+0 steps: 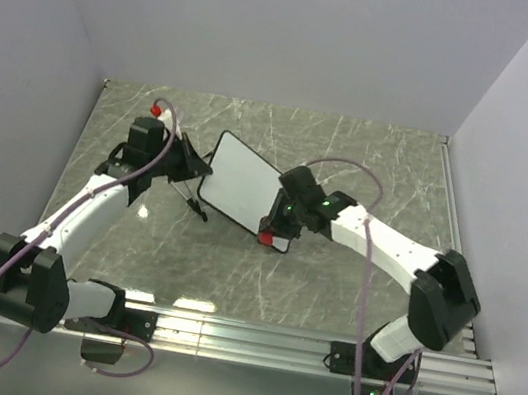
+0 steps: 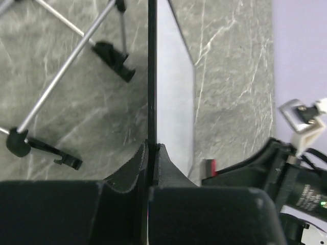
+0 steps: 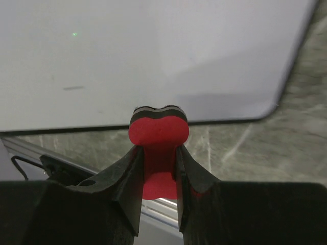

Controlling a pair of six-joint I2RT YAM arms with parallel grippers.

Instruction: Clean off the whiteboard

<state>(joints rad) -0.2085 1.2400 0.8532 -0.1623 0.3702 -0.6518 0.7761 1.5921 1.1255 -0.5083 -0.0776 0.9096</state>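
Whiteboard (image 1: 241, 184) edge pinched in left tool (image 2: 152, 151); right tool (image 3: 158, 154) clamps red eraser (image 3: 158, 131).

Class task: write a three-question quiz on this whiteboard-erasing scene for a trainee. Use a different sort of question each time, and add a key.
1. True or false: the left gripper is clamped on the whiteboard edge.
2. The right gripper holds: A) a marker B) the eraser C) nothing.
3. Fill in: the eraser is coloured ____.
Key: 1 true; 2 B; 3 red.
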